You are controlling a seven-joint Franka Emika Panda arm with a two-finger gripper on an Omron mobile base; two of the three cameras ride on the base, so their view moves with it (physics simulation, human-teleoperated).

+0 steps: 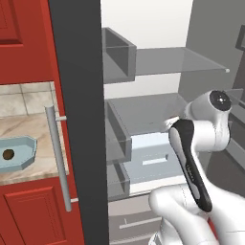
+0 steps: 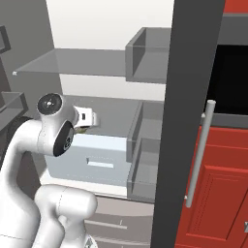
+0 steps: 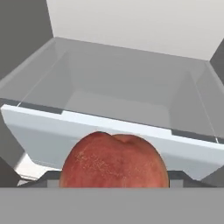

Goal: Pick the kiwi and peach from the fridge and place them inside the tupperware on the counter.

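Note:
The orange-red peach (image 3: 113,159) sits right in front of the hand camera, and my gripper (image 2: 83,127) is shut on it; the fruit hides the fingertips. The hand is inside the open fridge (image 1: 143,107), just above the front of the pale drawer (image 3: 109,127). To the left, on the marble counter (image 1: 28,127), lies the light blue tupperware (image 1: 23,148). The dark brown kiwi (image 1: 8,154) rests inside it.
The fridge's dark grey door (image 1: 76,95) with its silver bar handle (image 1: 57,153) stands open between the fridge interior and the counter. Grey shelves (image 2: 92,63) and door-side bins (image 1: 117,55) surround the hand. Red cabinets (image 1: 28,210) sit under the counter.

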